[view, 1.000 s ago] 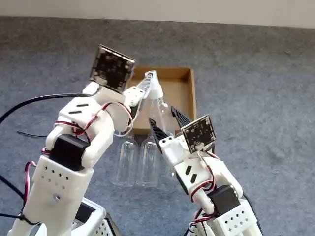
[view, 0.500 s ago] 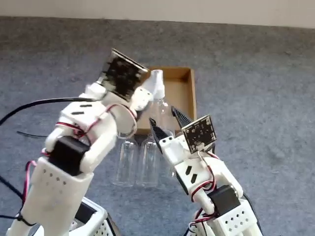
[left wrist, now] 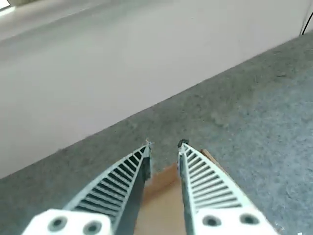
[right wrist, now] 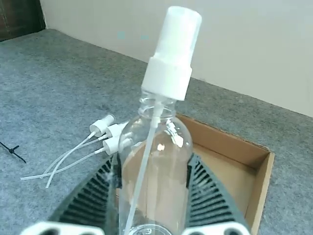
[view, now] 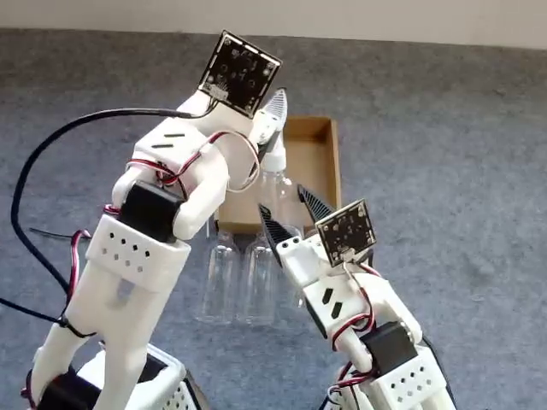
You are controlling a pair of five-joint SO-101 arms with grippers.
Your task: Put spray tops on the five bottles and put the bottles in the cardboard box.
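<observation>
The left hand (left wrist: pixel 164 145) hangs released and empty, raised over the box (view: pixel 318 162). Two clear bottles (view: pixel 224 282) lie side by side on the desk (view: pixel 444 171) before the box. The right hand (view: pixel 280 201) grasps an upright bottle (right wrist: pixel 155 147) with its spray top (right wrist: pixel 172 54) on, and three loose tops (right wrist: pixel 108 133) lie beside the box.

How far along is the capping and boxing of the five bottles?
Done: one bottle wears a spray top. In hand: the right claw grips that bottle; the left claw is open. Left: no bottle seen in the box; two bottles look uncapped; loose tops wait.
</observation>
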